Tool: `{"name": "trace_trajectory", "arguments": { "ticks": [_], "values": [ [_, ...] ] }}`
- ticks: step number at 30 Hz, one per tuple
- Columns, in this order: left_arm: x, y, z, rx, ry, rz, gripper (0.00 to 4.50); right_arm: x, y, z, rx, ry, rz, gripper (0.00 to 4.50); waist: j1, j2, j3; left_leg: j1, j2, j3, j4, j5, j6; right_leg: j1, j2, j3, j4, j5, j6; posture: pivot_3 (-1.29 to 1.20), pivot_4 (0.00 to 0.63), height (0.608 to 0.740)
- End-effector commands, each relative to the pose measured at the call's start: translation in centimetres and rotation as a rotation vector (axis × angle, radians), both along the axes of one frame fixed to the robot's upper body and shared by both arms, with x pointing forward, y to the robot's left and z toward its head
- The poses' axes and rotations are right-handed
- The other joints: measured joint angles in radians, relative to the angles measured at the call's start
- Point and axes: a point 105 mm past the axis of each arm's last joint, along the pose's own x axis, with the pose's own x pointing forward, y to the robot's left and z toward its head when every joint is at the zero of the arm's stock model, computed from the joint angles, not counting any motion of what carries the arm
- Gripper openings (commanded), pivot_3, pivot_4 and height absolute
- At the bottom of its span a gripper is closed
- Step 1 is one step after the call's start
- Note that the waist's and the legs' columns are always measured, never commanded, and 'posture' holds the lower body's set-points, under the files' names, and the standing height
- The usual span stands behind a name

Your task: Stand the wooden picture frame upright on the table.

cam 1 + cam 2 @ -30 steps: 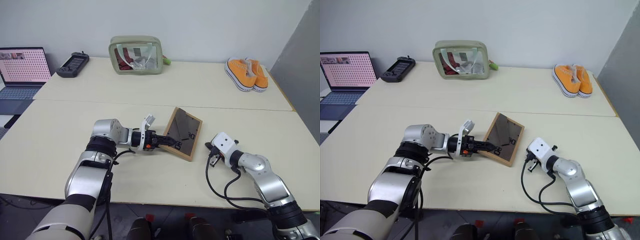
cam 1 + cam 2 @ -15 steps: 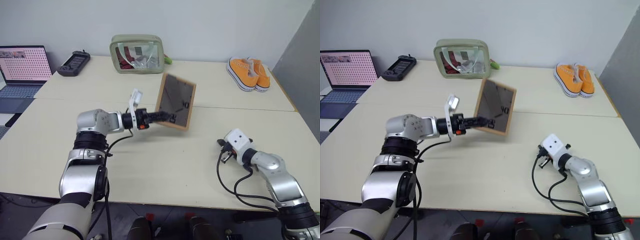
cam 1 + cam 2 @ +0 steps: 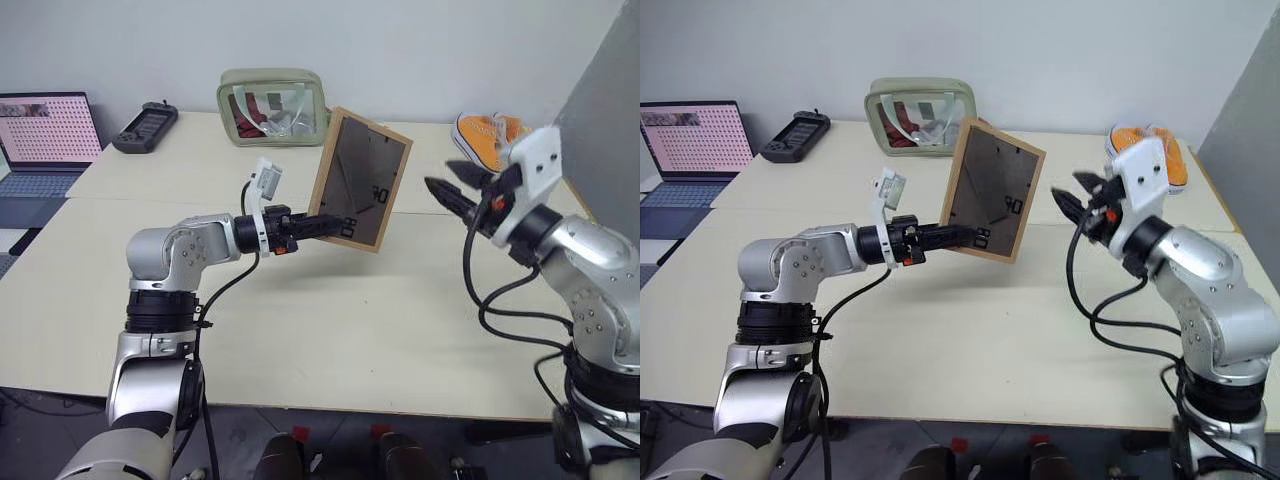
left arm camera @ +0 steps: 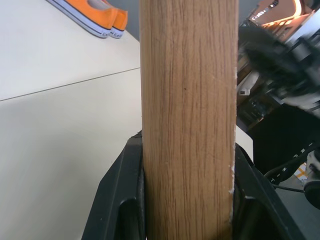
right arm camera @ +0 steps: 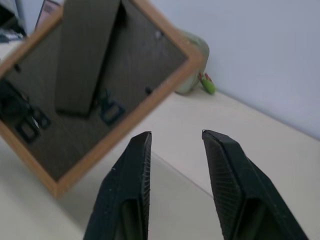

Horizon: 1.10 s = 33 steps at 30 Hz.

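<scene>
Bright even light, soft shadows

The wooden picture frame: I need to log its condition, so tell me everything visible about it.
The wooden picture frame is a small light-wood rectangle with a dark grey back panel bearing black marks and a folded stand. It is held above the table, tilted, back facing the camera. The left gripper clamps its edge; the open right gripper is beside it, apart.

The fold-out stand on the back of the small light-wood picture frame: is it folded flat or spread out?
Folded flat. In the right wrist view the stand lies against the frame's dark back panel.
</scene>
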Motion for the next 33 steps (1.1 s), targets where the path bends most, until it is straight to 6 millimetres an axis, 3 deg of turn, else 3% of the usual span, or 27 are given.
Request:
{"name": "trace_trajectory", "arguments": {
  "ticks": [1, 3, 10, 22, 33],
  "values": [
    [-0.9, -0.8, 1.9, -0.01, -0.104, -0.055, 1.29, -1.1, 2.3, 3.5, 0.156, -0.05, 0.116, 2.71, 0.004, 0.0, 0.0, 0.0, 0.0, 0.0, 0.0, 0.0, 0.0, 0.0, 0.0, 0.0, 0.0, 0.0, 0.0, 0.0, 0.15, 0.74],
    [-1.2, -1.3, 2.0, -0.002, -0.112, -0.086, 1.29, -1.1, 3.6, 3.9, 0.219, -0.02, 0.176, 2.93, 0.002, 0.001, 0.001, -0.001, 0.0, 0.001, -0.001, 0.0, 0.0, -0.001, 0.0, 0.0, -0.001, 0.0, 0.0, 0.0, 0.15, 0.74],
    [-2.2, -2.1, 2.1, 0.029, -0.131, -0.161, 1.29, -1.0, 5.8, 3.8, 0.322, 0.068, 0.323, 2.93, -0.001, 0.001, 0.001, -0.001, 0.001, 0.0, -0.002, 0.0, 0.0, -0.002, 0.0, -0.001, 0.0, 0.0, -0.001, 0.0, 0.15, 0.74],
    [-2.1, -1.5, 2.8, 0.009, -0.138, -0.139, 1.29, 1.5, 2.8, 1.5, 0.303, 0.127, 0.213, 2.93, -0.001, 0.002, 0.001, -0.001, 0.001, 0.001, -0.003, 0.0, 0.0, -0.003, 0.0, 0.0, -0.001, 0.0, 0.0, 0.0, 0.15, 0.74],
    [-1.1, -2.2, 2.8, 0.001, -0.141, -0.129, 1.29, 0.2, 5.9, 1.9, 0.37, 0.147, 0.31, 2.93, -0.006, 0.002, 0.001, -0.001, 0.001, 0.003, -0.006, 0.0, 0.0, -0.005, 0.0, 0.001, -0.001, 0.0, -0.001, 0.0, 0.15, 0.74]
  ]
}}
